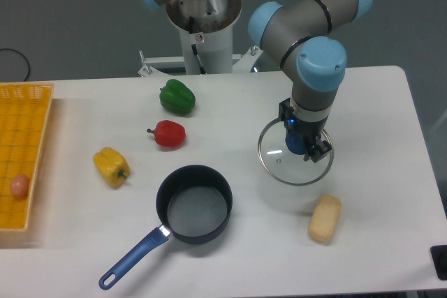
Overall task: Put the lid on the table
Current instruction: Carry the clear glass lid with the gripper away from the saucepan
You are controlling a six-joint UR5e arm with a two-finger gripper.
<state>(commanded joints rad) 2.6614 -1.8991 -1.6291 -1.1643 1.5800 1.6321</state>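
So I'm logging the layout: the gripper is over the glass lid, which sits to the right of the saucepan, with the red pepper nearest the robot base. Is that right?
Not quite. The green pepper is nearest the base; the red pepper lies just in front of it. The rest holds: the camera view shows the gripper over the lid, right of the saucepan.

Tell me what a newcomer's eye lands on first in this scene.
First, the grey-and-blue robot arm reaching down at right, its gripper on the blue knob of the round clear glass lid over the white table. Next, the green, red and yellow bell peppers left of centre, above the dark saucepan with blue handle.
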